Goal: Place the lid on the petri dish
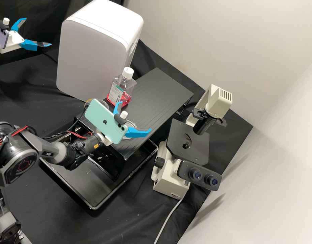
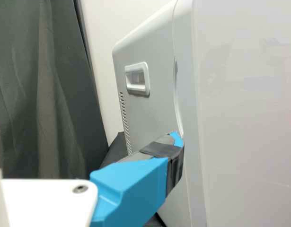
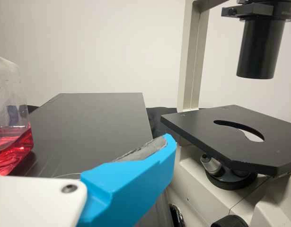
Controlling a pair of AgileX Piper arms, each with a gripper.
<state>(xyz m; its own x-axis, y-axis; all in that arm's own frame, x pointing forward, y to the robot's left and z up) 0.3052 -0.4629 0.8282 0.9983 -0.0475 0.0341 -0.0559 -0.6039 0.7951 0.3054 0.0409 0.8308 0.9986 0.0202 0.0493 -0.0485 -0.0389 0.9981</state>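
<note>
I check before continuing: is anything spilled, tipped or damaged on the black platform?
Nothing stands out. The flask of red liquid stands upright and capped on the black platform, with no spill visible around it.

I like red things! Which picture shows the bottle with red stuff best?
The high view: the bottle stands whole, white cap to red liquid. The right wrist view catches one side of it. The left wrist view faces the white box.
</note>
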